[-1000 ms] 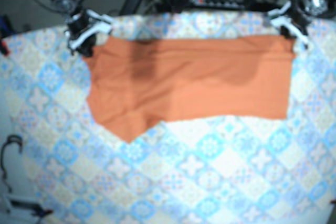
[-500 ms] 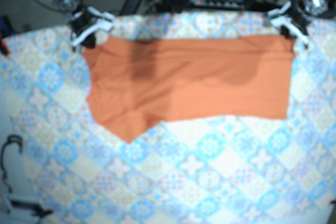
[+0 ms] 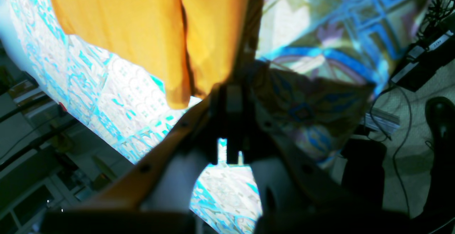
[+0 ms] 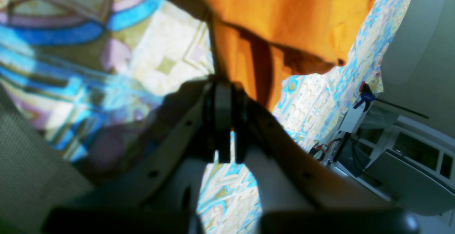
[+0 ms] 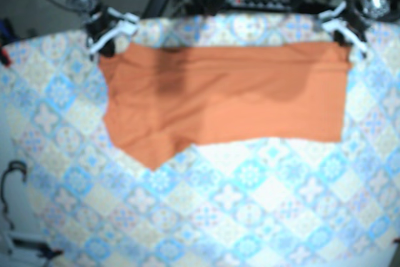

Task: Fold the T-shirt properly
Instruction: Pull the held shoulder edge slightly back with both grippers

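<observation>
From the base view you get a soft, blurred picture: the shirt [image 5: 225, 92] lies flat as a wide orange band across the far half of the tablecloth [image 5: 250, 204], with one pointed flap hanging lower on the view's left. The right gripper [image 5: 105, 34] sits at the band's far left corner and the left gripper [image 5: 342, 32] at its far right corner, but you cannot read either jaw here, nor tell whether either touches fabric. The near edge of the table is cut off by the frame. The left wrist view shows you what the base view does not: the fingers are drawn together with only a thin slit between them, their tips in deep shadow just beside the shirt's edge. You cannot tell whether any cloth is caught there. Two layers of orange show, with a dark fold line between them, and cables [image 3: 401, 102] trail on the floor past the table edge. The right wrist view shows the same pose: fingers nearly touching, tips dark against the shirt's lifted, wrinkled edge, with contact unclear. It alone shows a blue clamp [image 4: 364, 97] at the table's far rim. The white shapes behind the clamp are too blurred to name.
</observation>
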Motion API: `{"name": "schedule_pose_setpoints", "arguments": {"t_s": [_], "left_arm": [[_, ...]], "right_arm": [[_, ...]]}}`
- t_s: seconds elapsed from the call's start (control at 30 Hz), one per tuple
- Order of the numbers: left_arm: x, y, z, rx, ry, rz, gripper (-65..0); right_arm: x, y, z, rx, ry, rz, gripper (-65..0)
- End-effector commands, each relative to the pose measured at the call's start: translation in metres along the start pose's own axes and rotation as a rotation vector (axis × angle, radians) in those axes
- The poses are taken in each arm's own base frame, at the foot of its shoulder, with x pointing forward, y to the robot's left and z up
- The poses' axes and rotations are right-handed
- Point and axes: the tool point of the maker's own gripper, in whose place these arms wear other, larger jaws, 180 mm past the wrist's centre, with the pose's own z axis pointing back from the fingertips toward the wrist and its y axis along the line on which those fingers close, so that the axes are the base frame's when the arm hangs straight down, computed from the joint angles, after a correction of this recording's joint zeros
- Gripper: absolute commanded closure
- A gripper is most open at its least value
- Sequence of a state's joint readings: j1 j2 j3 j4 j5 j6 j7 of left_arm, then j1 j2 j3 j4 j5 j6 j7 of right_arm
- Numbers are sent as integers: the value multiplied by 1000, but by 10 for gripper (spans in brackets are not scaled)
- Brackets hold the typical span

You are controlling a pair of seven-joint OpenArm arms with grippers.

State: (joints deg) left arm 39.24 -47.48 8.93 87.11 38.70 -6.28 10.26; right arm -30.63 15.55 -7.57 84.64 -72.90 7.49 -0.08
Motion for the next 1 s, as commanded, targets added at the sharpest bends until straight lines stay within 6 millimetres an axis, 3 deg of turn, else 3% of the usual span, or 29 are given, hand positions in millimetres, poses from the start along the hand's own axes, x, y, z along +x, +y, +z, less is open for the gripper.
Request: {"name": "schedule_pose_setpoints", "arguments": {"t_s": [0.0,0.33,0.63,0.97], "left_arm": [[-4,7,2,17,3,-20,0],[-4,-3,6,-7,-1,-18,0],[-5,-15,11,-34,-1,-18,0],[2,-21,14,-47,-38,-16,0]], "right_arm": [[-2,3,3,18,-8,6,0],[7,-3,15,-5,-28,11,0],[2,15,26,39,-27,26,0],[4,16,39,39,-35,41,0]]}}
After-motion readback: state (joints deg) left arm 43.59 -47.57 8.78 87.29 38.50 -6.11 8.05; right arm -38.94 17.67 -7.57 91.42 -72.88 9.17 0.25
